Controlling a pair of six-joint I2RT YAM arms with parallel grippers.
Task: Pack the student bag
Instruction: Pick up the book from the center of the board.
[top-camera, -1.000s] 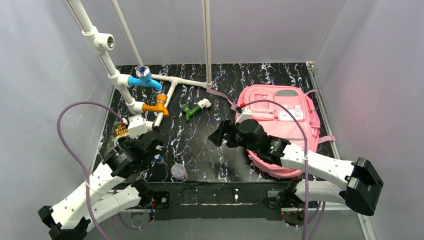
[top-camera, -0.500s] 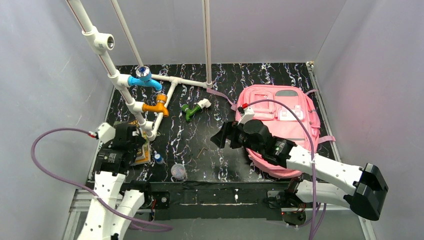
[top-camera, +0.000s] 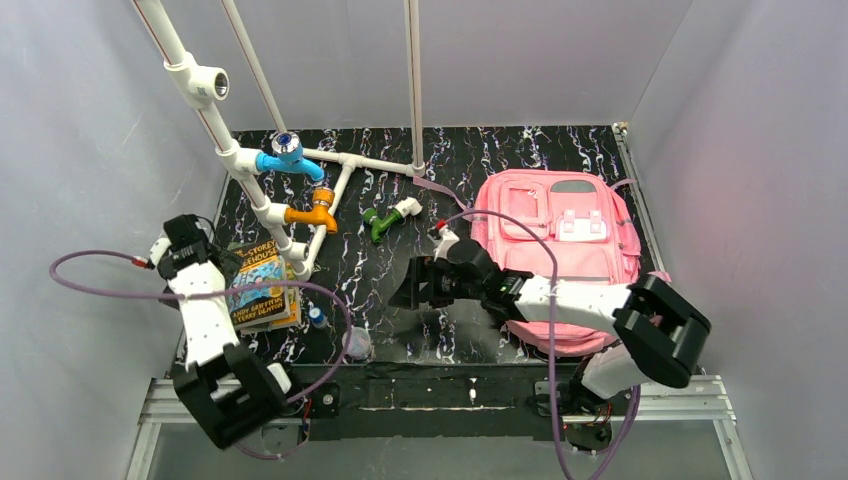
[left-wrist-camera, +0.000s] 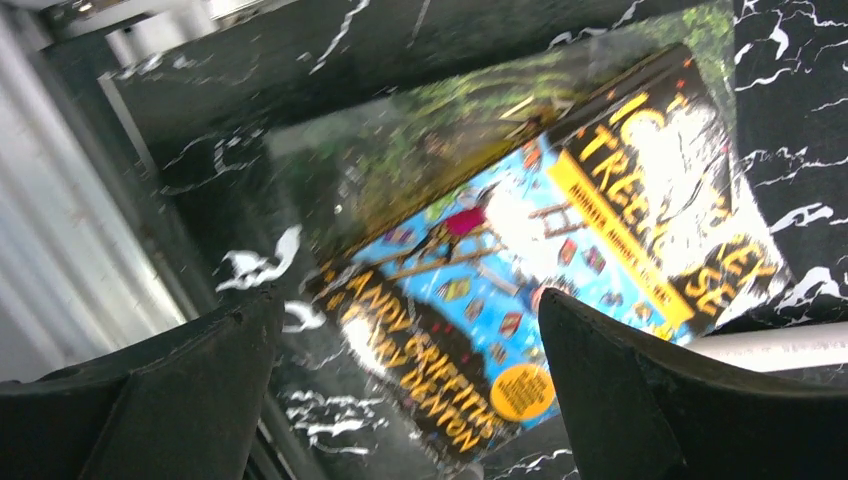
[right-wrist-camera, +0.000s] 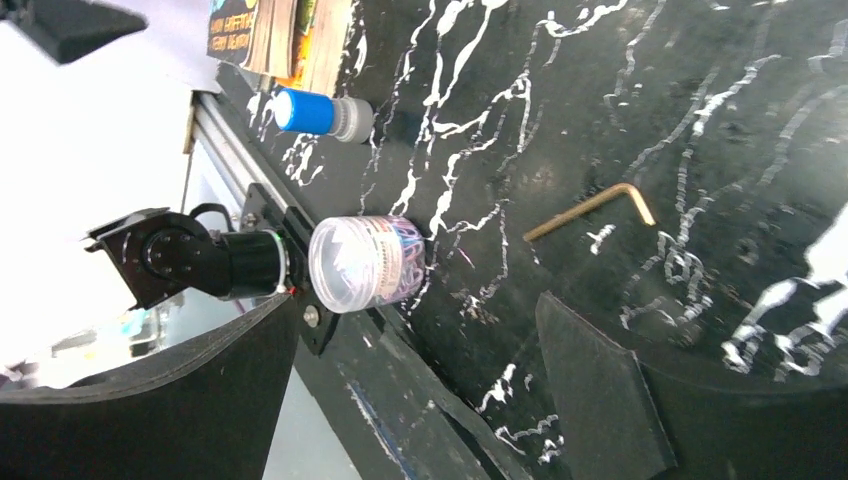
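While the student bag (top-camera: 565, 235) lies flat by the right edge of the worktop (top-camera: 470, 160), front pockets up, neither arm touches its pockets. The right arm (top-camera: 580, 300) crosses over the bag's near left corner. The right end effector (right-wrist-camera: 415, 300) is released, fingers wide, nothing between them, over the middle of the worktop toward the near edge. In its wrist view a clear cup (right-wrist-camera: 365, 263) stands upright at the near edge, and a hex key (right-wrist-camera: 590, 208) sits apart from it on bare worktop. A blue-capped bottle (right-wrist-camera: 320, 113) lies just beside a book (left-wrist-camera: 520, 300). The left end effector (left-wrist-camera: 408, 300) is also released and empty. It is above the book, which lies cover up at the left edge. The left wrist view is blurred. A pipe frame (top-camera: 330, 185) with blue and orange fittings stands at the far left corner.
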